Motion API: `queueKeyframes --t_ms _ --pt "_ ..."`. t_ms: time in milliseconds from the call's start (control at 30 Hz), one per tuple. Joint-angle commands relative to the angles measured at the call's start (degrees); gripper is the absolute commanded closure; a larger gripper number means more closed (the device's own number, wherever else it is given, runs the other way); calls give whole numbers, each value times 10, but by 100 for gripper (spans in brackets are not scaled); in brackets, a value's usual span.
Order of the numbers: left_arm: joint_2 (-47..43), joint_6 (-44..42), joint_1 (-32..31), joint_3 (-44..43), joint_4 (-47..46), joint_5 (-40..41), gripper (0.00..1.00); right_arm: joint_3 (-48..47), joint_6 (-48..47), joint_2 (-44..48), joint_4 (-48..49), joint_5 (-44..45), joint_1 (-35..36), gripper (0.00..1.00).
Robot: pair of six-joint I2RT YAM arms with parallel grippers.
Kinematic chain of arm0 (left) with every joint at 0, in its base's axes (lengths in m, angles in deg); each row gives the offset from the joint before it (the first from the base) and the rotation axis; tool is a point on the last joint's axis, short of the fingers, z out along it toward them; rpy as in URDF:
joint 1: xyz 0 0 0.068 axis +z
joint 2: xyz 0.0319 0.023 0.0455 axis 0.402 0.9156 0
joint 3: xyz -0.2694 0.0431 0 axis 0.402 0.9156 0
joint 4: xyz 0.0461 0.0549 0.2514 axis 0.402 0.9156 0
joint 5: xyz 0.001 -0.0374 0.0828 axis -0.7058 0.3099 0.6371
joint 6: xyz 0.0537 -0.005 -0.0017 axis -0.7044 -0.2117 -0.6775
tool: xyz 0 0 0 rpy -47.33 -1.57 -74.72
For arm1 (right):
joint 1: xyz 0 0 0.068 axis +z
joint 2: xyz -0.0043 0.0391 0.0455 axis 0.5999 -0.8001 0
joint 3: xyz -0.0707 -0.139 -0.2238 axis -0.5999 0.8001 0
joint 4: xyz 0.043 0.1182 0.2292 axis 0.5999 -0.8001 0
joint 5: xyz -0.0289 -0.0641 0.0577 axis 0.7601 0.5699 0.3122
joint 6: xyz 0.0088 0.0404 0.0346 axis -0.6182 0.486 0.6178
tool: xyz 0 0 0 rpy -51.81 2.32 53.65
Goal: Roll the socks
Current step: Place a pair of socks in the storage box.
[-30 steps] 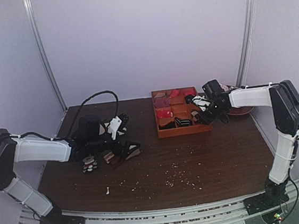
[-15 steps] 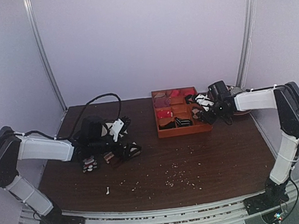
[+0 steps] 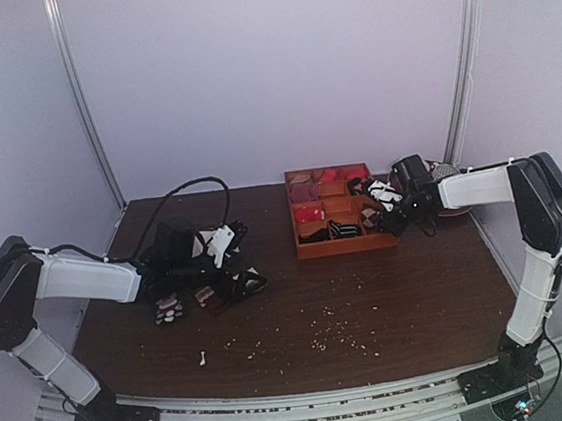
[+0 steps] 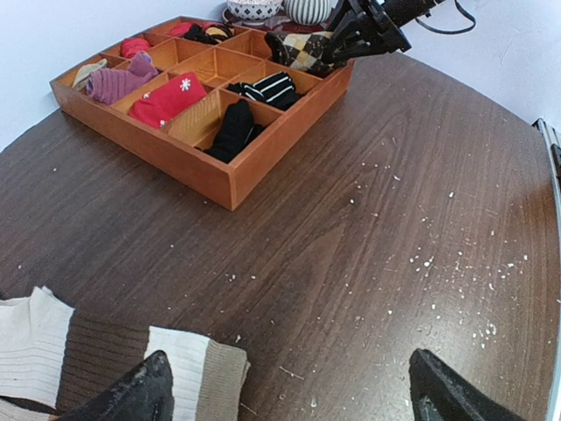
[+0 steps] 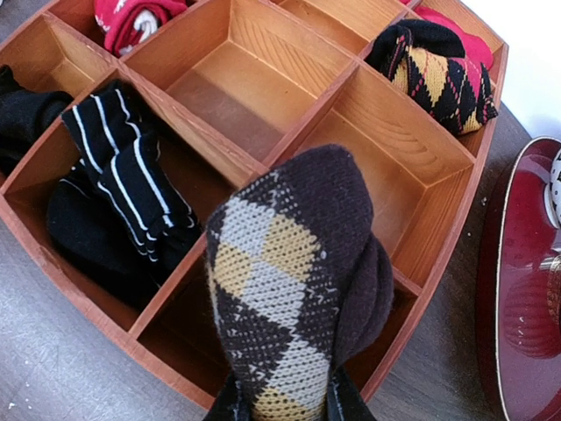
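Pinched in the right gripper [image 5: 285, 405], fingers [image 5: 230, 405] pressed against both sides of the lower end: the socks [image 5: 289, 289], rolled into one fat bundle of dark brown with cream and yellow diamonds. Held over the wooden tray [image 5: 232, 92] at its near right corner, above the open compartment next to the one with the black-and-white striped socks [image 5: 131, 175]; touching the wood or hanging just clear of it, cannot tell. Further back in the same tray, a black, yellow and red argyle roll [image 5: 438, 70] in the far corner compartment and a red sock [image 5: 131, 22] in another; from the left wrist view, also a purple sock [image 4: 118, 83] at the tray's other end. Just beside the tray on the right, a glossy dark red dish [image 5: 517, 289]. Over on the left of the table [image 3: 391, 299], well apart from the tray, the left gripper [image 3: 240, 278] low beside a heap of loose socks [image 3: 204, 294], fingertips [image 4: 131, 395] spread wide over the tabletop. Right by the fingertip on the left of that wrist view, brown-and-cream striped socks [image 4: 96, 351] lying flat. Scattered across the dark wood, pale crumbs [image 3: 325, 342]
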Motion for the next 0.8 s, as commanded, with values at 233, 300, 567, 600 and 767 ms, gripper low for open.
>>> queueKeyframes --t_ms 233,300,567,600,767 --pt "-3 -15 1 -7 -22 -11 8 -25 23 -90 -125 79 -2 96" --pt "-3 -18 1 -7 -20 -9 8 -36 28 -106 -145 93 -4 95" --pt "1 -18 0 -8 -17 -8 8 -74 51 -162 -228 114 -14 92" --pt "2 -18 1 -8 -17 -8 8 -79 56 -165 -240 110 -15 90" --pt "9 -18 1 -13 -16 -8 8 -96 66 -165 -274 90 -14 82"
